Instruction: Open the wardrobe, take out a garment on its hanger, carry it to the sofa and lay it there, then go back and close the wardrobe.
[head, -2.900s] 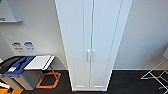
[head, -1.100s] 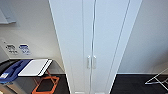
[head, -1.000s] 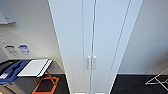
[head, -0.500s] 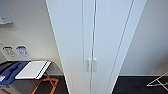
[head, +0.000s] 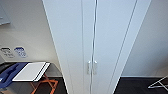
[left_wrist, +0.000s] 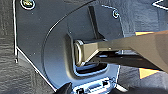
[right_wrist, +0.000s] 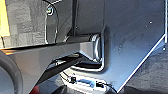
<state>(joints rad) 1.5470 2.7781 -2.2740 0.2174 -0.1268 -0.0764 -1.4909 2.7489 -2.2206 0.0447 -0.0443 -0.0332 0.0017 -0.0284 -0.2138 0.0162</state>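
The wardrobe (head: 75, 45) stands straight ahead in the head view, tall, white and very near. Its two plain doors are shut and meet at a thin vertical seam. Two small white handles (head: 92, 67) sit side by side at that seam, low in the picture. The shut doors hide whatever is inside. Both wrist views look down past the robot's own dark plate and jointed bar onto dark floor (left_wrist: 10, 75).
Left of the wardrobe, a blue and white board (head: 27, 72) rests on an orange folding stand (head: 43, 85) by the white wall, under two small wall signs (head: 13, 52). A thin metal rack (head: 158, 83) stands on the dark floor at the lower right.
The camera has come closer to the wardrobe, which now looms larger with its handles lower in the picture. The doors have stayed shut.
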